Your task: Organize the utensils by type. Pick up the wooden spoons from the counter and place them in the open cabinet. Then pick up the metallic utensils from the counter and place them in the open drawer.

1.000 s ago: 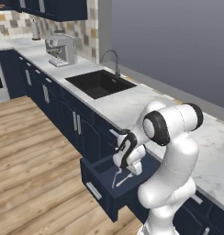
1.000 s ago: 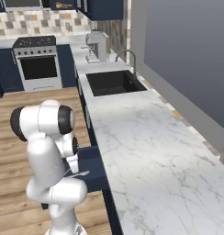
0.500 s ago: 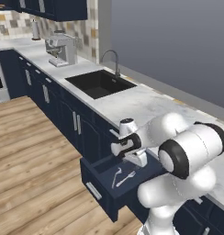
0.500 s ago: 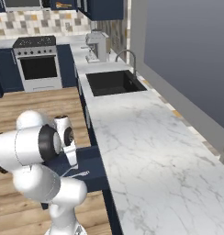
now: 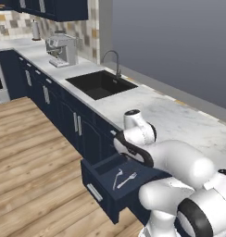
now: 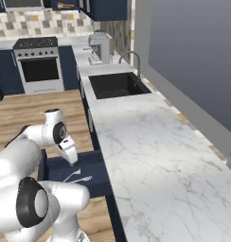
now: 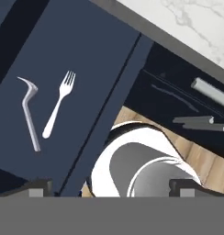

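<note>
Both metallic utensils lie inside the open drawer (image 5: 103, 185), seen in the lower centre of the left base view: a fork (image 7: 58, 103) and beside it a bent-ended utensil (image 7: 29, 112), side by side but apart on the drawer floor, at the left of the hand view. The counter (image 6: 150, 156) runs through the middle of the right base view and shows no wooden spoons or loose utensils on the stretch in sight; the open cabinet cannot be made out with confidence in these views. The gripper (image 7: 111, 188) hangs above the drawer with its two finger tips (image 7: 40, 187) at the bottom edge of the hand view standing wide apart and nothing between them. Judged from this layout, the drawer stage looks complete, and the arm need only pull clear. Hazards from here: the arm's links sit close over the drawer, at centre right of the left base view, so a careless swing could knock the drawer front or its silver handle (image 5: 94, 192) and jolt the utensils; a low sweep of the spread tips could also drag the fork back out over the drawer wall.
</note>
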Controlling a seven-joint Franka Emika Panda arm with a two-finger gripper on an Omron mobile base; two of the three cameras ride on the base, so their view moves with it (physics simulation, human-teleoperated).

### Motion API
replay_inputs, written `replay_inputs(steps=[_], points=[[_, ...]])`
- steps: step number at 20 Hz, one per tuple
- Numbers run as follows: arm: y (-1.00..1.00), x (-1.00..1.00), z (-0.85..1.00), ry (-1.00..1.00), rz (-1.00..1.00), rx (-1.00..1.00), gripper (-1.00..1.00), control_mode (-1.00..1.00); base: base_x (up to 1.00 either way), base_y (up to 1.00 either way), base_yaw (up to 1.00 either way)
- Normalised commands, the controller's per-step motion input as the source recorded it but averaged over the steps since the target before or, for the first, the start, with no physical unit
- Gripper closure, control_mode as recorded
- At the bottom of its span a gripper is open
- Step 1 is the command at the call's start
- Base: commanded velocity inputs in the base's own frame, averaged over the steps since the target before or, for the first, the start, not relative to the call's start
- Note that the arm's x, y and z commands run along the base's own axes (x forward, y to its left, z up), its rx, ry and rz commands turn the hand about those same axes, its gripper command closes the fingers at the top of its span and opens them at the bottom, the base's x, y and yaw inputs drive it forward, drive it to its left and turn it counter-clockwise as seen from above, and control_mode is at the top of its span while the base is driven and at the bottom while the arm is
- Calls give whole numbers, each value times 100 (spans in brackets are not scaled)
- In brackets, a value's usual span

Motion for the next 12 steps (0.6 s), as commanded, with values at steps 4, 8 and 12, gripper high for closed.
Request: replay_inputs(steps=[4, 8, 12], points=[[-5, -64, 72, -6, 28, 0, -100, -100, 0, 0, 0], [-3, -68, 68, -10, 28, 0, -100, -100, 0, 0, 0], [-8, -72, 55, -19, 32, 0, -100, -100, 0, 0, 0]])
